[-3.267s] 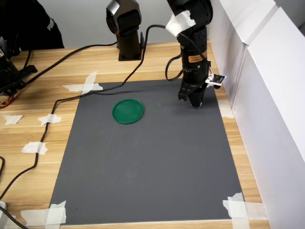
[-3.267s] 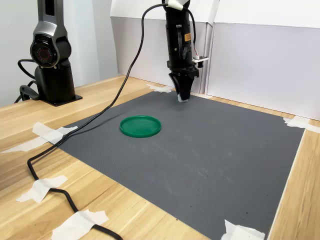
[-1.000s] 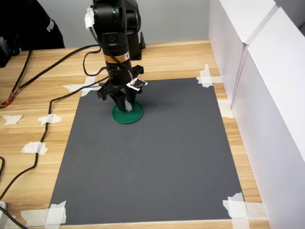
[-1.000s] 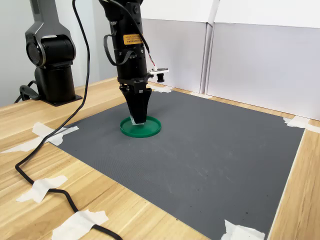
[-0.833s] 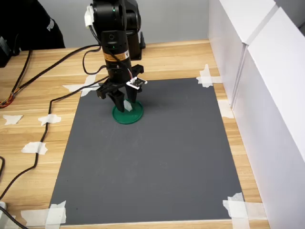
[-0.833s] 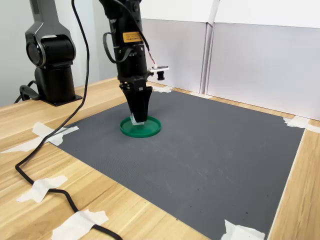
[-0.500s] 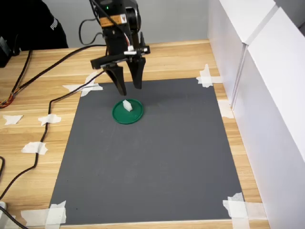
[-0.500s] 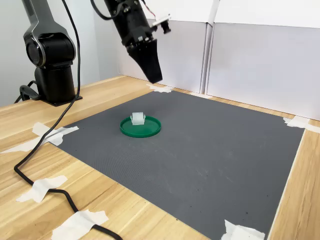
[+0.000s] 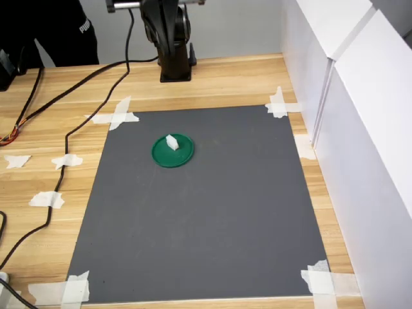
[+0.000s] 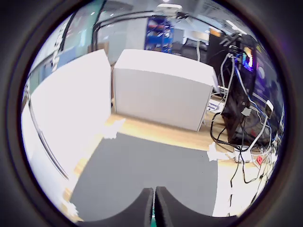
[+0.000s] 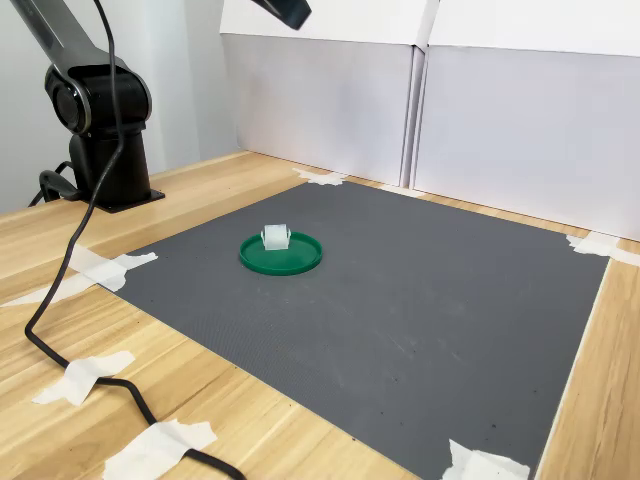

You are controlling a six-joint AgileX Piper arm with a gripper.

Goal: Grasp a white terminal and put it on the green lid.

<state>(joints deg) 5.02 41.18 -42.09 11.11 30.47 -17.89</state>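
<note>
I've got the white terminal [image 9: 172,142] sitting on the green lid [image 9: 182,156], resting on the lid's surface toward the rim that faces the arm's base [image 9: 175,55] in the first exterior view, and in the second exterior view it reads as a small pale block [image 11: 275,237] standing upright on the disc [image 11: 295,260]. The lid lies flat on the dark grey mat [image 9: 212,212], in the mat's far-left part as the first exterior view shows it, with the gripper touching neither piece. The end effector [image 10: 154,208] is high up and well apart from the lid: in the second exterior view I only catch its dark tip [image 11: 288,12] at the upper edge, and the first exterior view shows just the base and a stretch of the arm above it. On the wrist view, the two fingers [image 10: 142,208] sit pressed almost together with only a thin slit between them, nothing held, and the camera looks out across the mat toward the white panels [image 10: 161,90]. The mat is taped to the wooden table [image 9: 244,77] at its corners with white tape [image 9: 320,278], and a black cable [image 9: 71,135] trails across the table on the first exterior view's left.
</note>
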